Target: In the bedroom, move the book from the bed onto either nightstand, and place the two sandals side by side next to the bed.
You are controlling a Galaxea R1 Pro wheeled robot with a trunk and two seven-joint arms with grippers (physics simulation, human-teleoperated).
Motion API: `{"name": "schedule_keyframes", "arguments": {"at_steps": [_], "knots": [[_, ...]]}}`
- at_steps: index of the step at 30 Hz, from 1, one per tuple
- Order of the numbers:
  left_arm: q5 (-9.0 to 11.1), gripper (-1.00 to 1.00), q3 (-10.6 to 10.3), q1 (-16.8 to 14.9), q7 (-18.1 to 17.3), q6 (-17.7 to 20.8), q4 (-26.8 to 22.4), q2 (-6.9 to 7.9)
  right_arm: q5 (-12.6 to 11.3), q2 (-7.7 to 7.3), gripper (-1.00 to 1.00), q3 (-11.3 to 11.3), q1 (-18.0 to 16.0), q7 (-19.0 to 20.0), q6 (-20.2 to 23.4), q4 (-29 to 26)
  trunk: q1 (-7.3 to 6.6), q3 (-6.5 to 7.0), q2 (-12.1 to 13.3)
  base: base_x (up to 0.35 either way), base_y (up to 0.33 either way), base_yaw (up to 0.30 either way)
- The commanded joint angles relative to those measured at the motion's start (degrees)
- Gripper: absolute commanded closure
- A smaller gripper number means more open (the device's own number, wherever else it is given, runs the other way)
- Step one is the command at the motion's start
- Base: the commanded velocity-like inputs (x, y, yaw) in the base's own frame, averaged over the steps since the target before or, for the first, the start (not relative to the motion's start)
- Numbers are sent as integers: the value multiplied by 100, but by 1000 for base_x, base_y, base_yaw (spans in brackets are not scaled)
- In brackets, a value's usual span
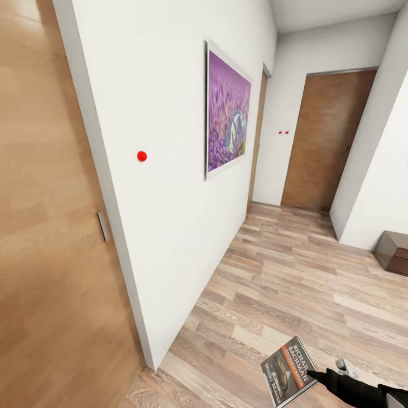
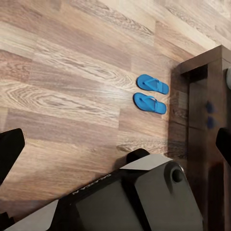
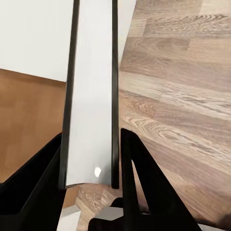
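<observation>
My right gripper [image 1: 317,375] is shut on the book [image 1: 289,371], a dark paperback with an orange band, held low over the plank floor. The right wrist view has the book [image 3: 91,96] edge-on, its white pages clamped between the two black fingers [image 3: 139,178]. Two bright-blue sandals [image 2: 152,84] [image 2: 150,103] lie side by side on the floor, close beside a dark brown wooden frame [image 2: 202,96] that looks like the bed's. My left gripper [image 2: 115,149] hangs open above the floor, nothing between its fingers.
A white wall [image 1: 170,226] with a purple picture [image 1: 226,119] runs close on my left, with a wooden door [image 1: 39,226] nearer still. Another door [image 1: 326,141] closes the far end. A low brown cabinet [image 1: 394,252] stands at the right. My base [image 2: 134,197] is below the left wrist.
</observation>
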Motion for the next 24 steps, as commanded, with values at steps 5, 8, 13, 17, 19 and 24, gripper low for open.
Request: {"name": "schedule_keyframes", "arguments": {"at_steps": [5, 8, 13, 17, 19, 24], "knots": [[33, -100, -51, -3, -8, -37, 4, 1, -66, -1, 100, 13, -9, 22, 44, 6, 5, -10, -9, 84, 46, 0], [33, -100, -51, -4, -7, -37, 4, 1, -65, -1, 100, 13, -9, 22, 45, 6, 5, -10, -9, 108, 8, 0], [33, -100, -51, -5, -10, -37, 4, 1, -65, 1, 100, 13, -9, 22, 45, 6, 5, -10, -9, 280, 1, 0], [33, -100, -51, -5, -12, -37, 4, 1, -65, 0, 100, 13, -9, 22, 44, 6, 5, -10, -9, 321, 0, 0], [33, -100, -51, -6, -13, -37, 4, 1, -66, 0, 100, 13, -9, 22, 45, 6, 5, -10, -9, 325, 0, 0], [33, -100, -51, -8, -8, -38, 4, 1, -65, 1, 100, 13, -9, 22, 45, 6, 5, -10, -9, 243, 0, 0]]}}
